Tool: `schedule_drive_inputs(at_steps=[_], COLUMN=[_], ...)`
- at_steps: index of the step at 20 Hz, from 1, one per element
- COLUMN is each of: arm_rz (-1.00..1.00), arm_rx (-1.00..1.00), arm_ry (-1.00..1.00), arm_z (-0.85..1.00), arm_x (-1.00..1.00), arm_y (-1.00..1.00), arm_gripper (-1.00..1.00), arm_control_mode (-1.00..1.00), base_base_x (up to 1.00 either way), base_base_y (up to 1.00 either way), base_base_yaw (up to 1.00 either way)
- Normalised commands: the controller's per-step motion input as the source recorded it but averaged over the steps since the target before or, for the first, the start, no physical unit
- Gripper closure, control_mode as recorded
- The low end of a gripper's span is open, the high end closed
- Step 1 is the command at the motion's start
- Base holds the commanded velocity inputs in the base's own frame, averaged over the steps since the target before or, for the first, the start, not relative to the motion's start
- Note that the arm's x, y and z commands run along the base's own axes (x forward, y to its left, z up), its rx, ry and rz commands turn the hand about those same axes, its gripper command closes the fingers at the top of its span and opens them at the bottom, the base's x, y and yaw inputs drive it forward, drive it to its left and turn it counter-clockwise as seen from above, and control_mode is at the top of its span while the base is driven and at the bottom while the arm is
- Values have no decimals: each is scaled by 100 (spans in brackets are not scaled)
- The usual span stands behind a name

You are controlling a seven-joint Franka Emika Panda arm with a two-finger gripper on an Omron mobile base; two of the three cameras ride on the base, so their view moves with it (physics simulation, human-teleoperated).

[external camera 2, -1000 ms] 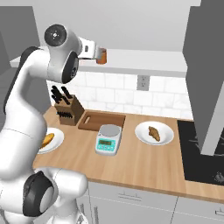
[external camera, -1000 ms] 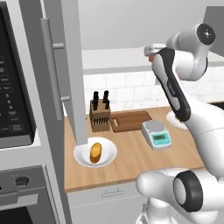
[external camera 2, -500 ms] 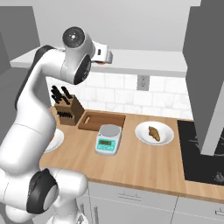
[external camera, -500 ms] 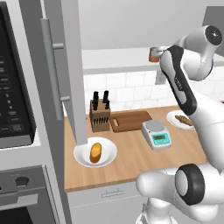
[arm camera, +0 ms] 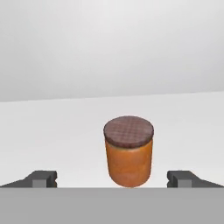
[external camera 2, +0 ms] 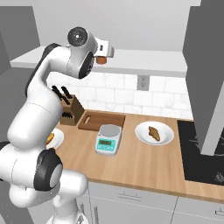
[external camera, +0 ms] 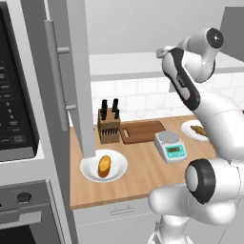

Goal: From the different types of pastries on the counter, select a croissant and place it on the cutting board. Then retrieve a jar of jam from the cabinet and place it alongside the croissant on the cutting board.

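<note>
Standing upright on the pale cabinet shelf (arm camera: 52, 127): jar of jam (arm camera: 128, 151), centred ahead; gripper (arm camera: 112, 178) spread wide, grasping nothing; advancing level, closing below the lid; croissant (external camera 2: 154, 133) lying on its plate (external camera 2: 141, 132), cutting board (external camera 2: 101, 119) waiting.

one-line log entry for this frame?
phase: reach jam | hand: open, fingers still short of jar of jam, no contact | croissant: on plate | cutting board: bare
</note>
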Motion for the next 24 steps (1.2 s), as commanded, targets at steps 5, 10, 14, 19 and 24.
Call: schedule_drive_inputs(at_steps=[5, 10, 14, 19, 24], arm_rz=[0, 0, 0, 0, 0], arm_rx=[0, -6, 2, 0, 0], arm_ry=[0, 5, 1, 8, 3], arm_z=[0, -16, 3, 0, 0], arm_x=[3, 1, 37, 27, 15], arm_y=[0, 0, -2, -11, -2], arm_gripper=[-100, -100, -100, -100, -100], arm_control_mode=[-100, -100, -100, -100, -100], base_base_x=[0, 0, 0, 0, 0], base_base_y=[0, 0, 0, 0, 0], base_base_yaw=[0, 0, 0, 0, 0])
